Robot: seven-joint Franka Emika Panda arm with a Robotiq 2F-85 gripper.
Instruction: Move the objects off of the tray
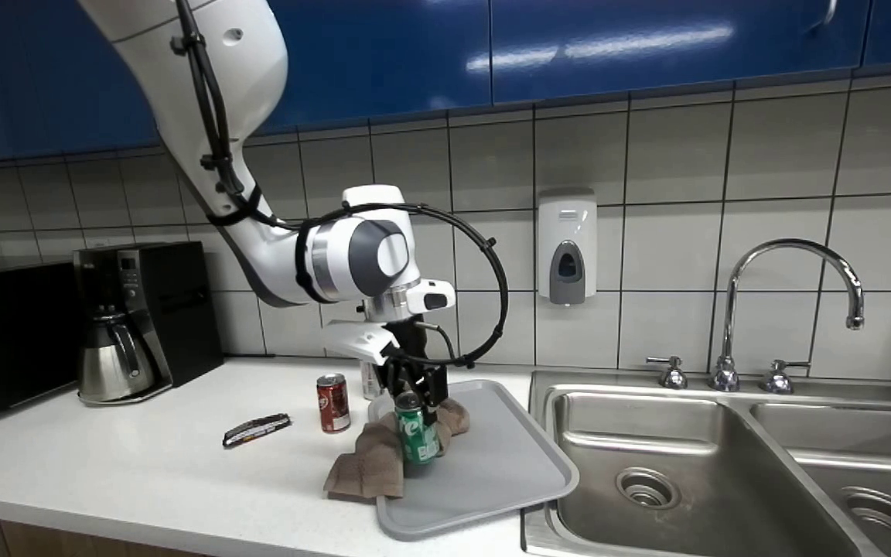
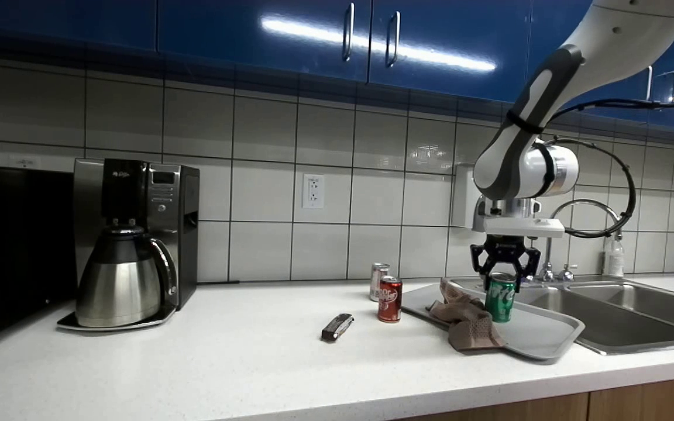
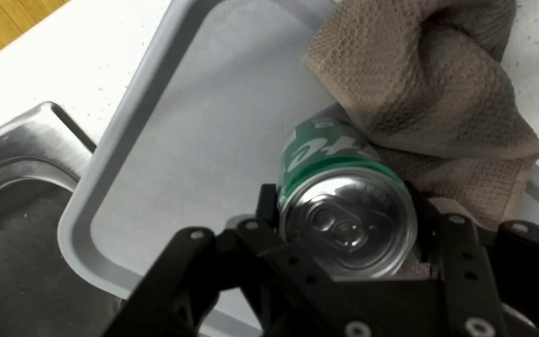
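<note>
Hugging the green can (image 3: 325,150) near its top, the pincer (image 2: 503,285) is holding its fingers (image 3: 267,206) snug on both sides, the can is showing between them, over the gray tray (image 1: 496,456), brown cloth (image 3: 410,84) lying beside the can.

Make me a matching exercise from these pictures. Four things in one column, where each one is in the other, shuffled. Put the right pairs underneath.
Things
1. green can
2. brown cloth
3. dark red can
4. grey tray

Places
A. standing upright on the counter
B. gripped by the tool
C. with a corner at the edge of the sink
D. lying across the edge of the grey tray

Right pairs
1-B
2-D
3-A
4-C
</note>
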